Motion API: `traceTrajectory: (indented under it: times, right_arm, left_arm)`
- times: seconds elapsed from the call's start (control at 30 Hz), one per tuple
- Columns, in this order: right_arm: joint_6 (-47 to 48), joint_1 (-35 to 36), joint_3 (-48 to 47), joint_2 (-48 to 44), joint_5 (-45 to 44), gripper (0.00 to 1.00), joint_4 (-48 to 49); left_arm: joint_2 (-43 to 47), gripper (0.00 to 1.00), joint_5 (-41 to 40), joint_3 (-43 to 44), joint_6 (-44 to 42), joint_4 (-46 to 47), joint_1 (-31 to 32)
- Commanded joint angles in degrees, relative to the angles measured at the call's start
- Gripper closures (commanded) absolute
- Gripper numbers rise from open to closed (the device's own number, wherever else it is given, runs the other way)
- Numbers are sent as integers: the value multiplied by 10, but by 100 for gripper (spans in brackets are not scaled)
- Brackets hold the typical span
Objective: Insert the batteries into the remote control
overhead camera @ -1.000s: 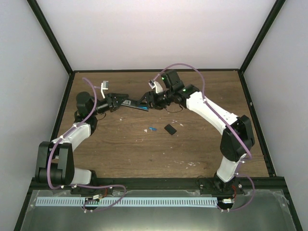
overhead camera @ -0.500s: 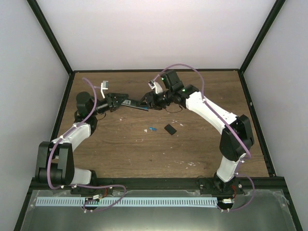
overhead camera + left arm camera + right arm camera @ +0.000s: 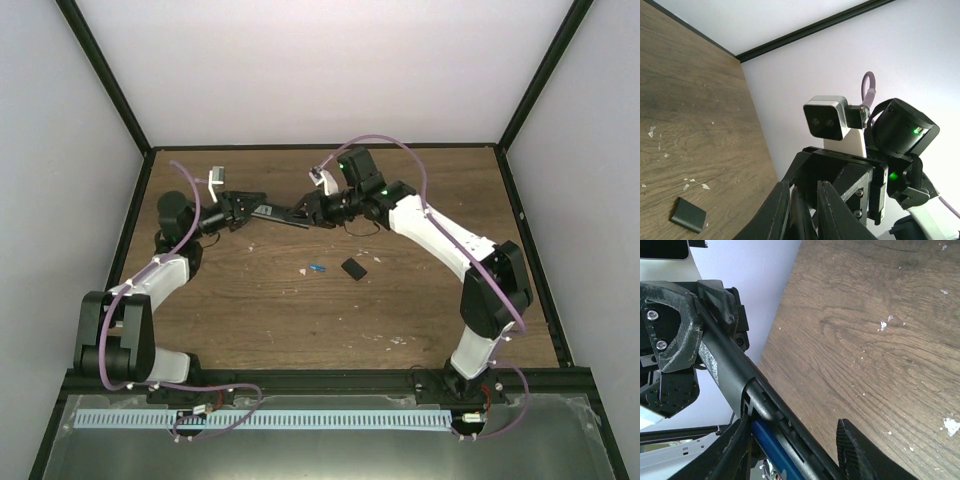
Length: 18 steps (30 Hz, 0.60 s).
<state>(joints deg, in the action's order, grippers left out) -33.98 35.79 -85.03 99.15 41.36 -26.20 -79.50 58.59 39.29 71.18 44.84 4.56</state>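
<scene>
Right wrist, remote control inside spread right pincer, left pincer pinching its end

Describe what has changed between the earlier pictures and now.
The left end effector, shut on the remote control, and the right end effector barely moved in the overhead view. The right one narrowed its jaws around the remote, not yet clamped. The loose blue battery and black battery cover did not move.

Bright even light, faint soft shadows, overhead view sharp, wrist close-ups also sharp
</scene>
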Motion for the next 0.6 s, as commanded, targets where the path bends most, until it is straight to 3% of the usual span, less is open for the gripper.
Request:
traceTrajectory:
  times: [0.0,0.57]
  right_arm:
    - [-1,0,17,-17,-1,62,4]
    - [8,-6,48,-51,-8,64,13]
  left_arm:
    - [5,100,0,7,29,67,2]
    - [13,100,-2,13,68,114,-2]
